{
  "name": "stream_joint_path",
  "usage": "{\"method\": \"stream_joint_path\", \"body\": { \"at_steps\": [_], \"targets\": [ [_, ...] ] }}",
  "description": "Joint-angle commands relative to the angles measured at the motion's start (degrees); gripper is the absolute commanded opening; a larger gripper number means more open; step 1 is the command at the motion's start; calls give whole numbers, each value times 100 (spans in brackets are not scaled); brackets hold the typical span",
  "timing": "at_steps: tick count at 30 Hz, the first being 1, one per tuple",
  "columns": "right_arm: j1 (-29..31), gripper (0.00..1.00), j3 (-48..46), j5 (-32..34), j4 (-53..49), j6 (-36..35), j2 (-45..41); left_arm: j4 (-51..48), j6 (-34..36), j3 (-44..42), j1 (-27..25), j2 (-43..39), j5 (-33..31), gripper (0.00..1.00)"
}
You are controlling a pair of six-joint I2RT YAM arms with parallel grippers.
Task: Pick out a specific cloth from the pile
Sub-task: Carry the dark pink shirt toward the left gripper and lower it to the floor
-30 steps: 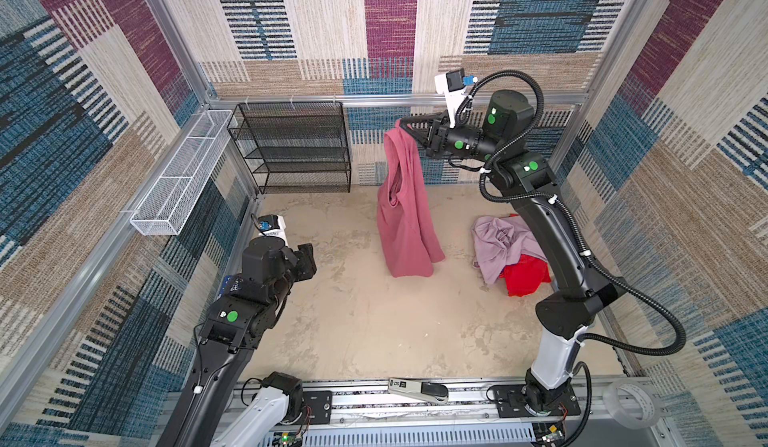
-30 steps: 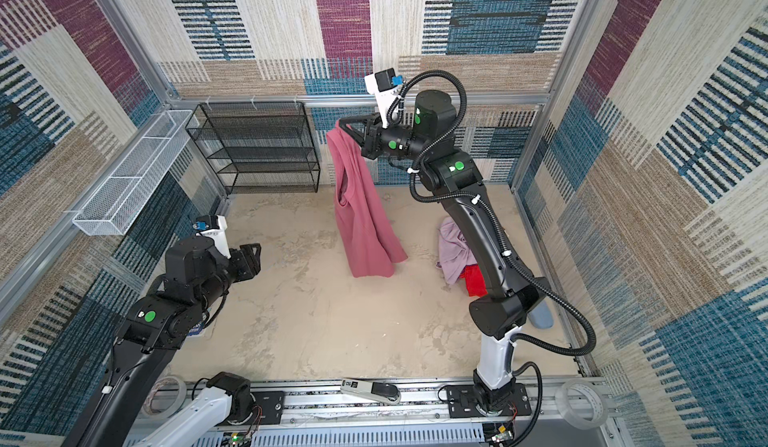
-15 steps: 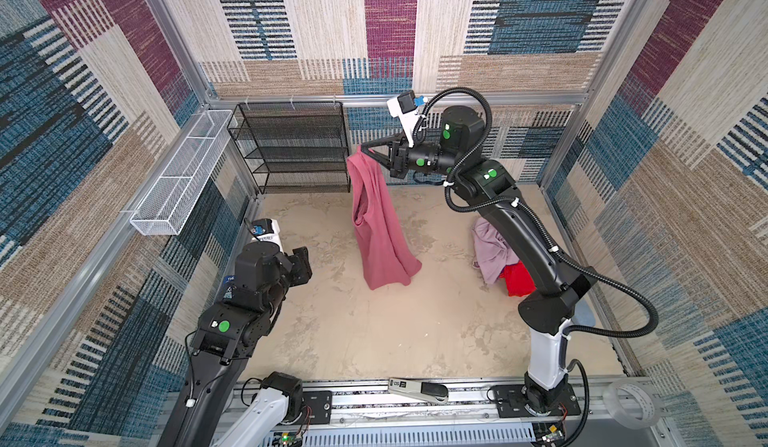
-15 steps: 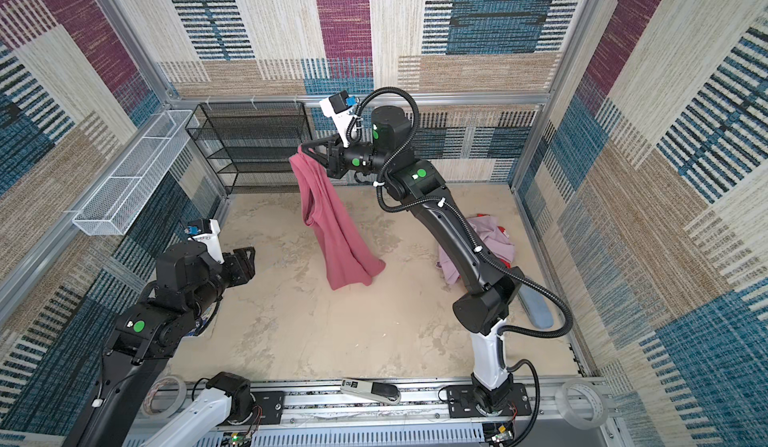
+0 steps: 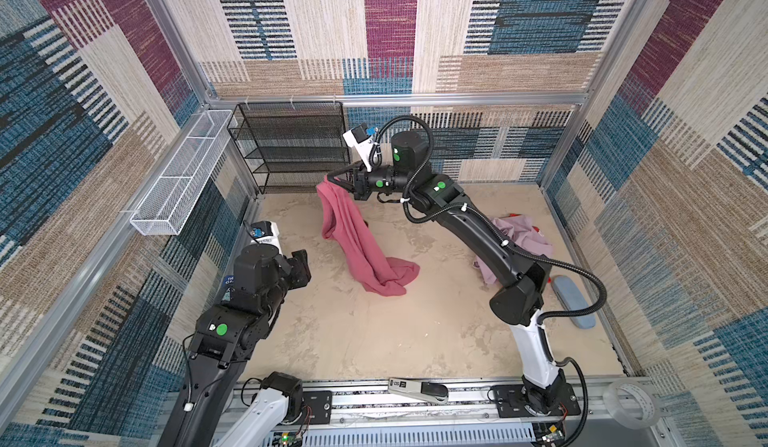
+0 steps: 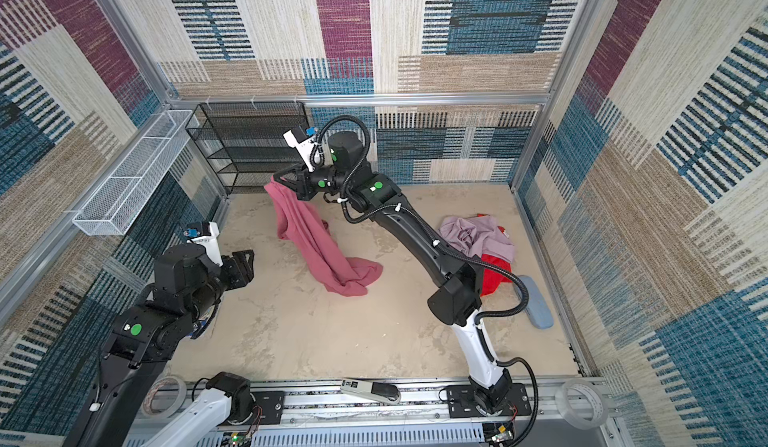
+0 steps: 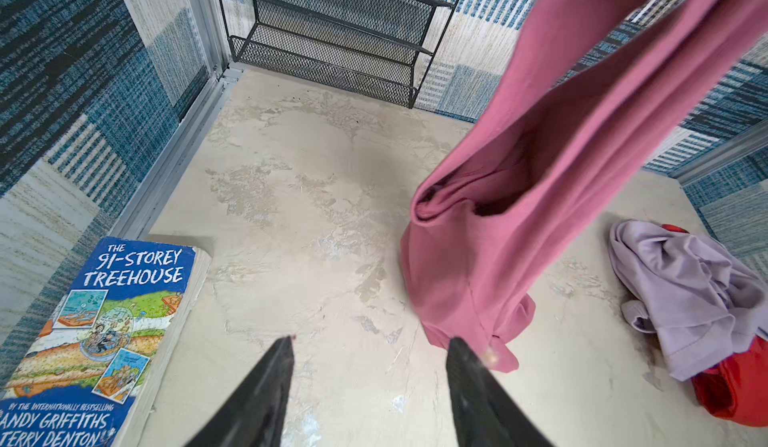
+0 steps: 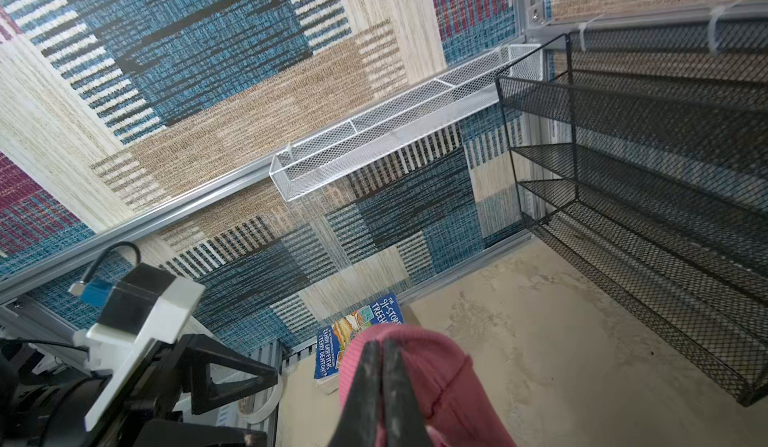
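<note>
Nearest, the left gripper (image 7: 370,341) hovers over the beige table (image 5: 374,332) with its jaws parted and nothing between them. In both top views it shows only from behind. A blue book (image 7: 104,320) lies by the left wall beside it. Its lower corner is cut off in the left wrist view, and in both top views it is almost wholly hidden under the left arm.

Farther in, the cloth (image 5: 357,241) hangs mid-table, toward the back, well apart from the pile (image 6: 478,237) on the right. It is dusty rose, plain and soft, draped in long folds with a looped opening partway down. Its lower end lies crumpled on the table while the rest slants up to the right gripper (image 5: 330,177). The left wrist view cuts off its top, so the grip is not seen there. In the pile, a lilac cloth (image 7: 685,283) lies over a red cloth (image 7: 739,391). The right arm (image 5: 490,245) crosses in front and hides part of both in the top views.

Farthest, the right gripper is clamped tight on a bunched fold at the cloth's upper edge, just in front of the black mesh rack (image 5: 291,146). The right wrist view shows only that pinched fold, with the rest dropping out of frame.
</note>
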Motion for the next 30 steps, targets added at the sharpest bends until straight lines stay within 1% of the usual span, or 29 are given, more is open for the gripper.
{"method": "stream_joint_path", "body": {
  "at_steps": [1, 7, 11, 13, 18, 21, 22, 23, 27, 29, 30],
  "targets": [
    [86, 0, 215, -72, 398, 215, 284, -201, 217, 34, 5, -65, -15, 62],
    [278, 0, 294, 140, 653, 310, 882, -430, 323, 121, 8, -165, -29, 63],
    [403, 0, 298, 82, 1011, 567, 1309, -646, 408, 166, 7, -177, -76, 63],
    [464, 2, 309, 100, 1114, 611, 1524, -708, 442, 160, 6, -175, -122, 63],
    [520, 2, 303, 173, 1361, 800, 1971, -791, 379, 186, 3, -182, -91, 63],
    [522, 4, 281, 232, 1371, 788, 2155, -794, 321, 198, 8, -134, -40, 63],
    [527, 7, 267, 285, 1352, 774, 2188, -796, 285, 203, 1, -118, -12, 63],
    [523, 13, 267, 305, 1323, 748, 2232, -792, 234, 201, 1, -108, 24, 62],
    [521, 27, 117, 375, 1180, 621, 2179, -771, 182, 150, 7, -19, 88, 62],
    [522, 32, -263, 457, 1262, 548, 1971, -769, 168, 142, 2, 74, 154, 61],
    [523, 39, -591, 493, 1424, 532, 1800, -758, 165, 129, -1, 111, 189, 61]
  ]
}}
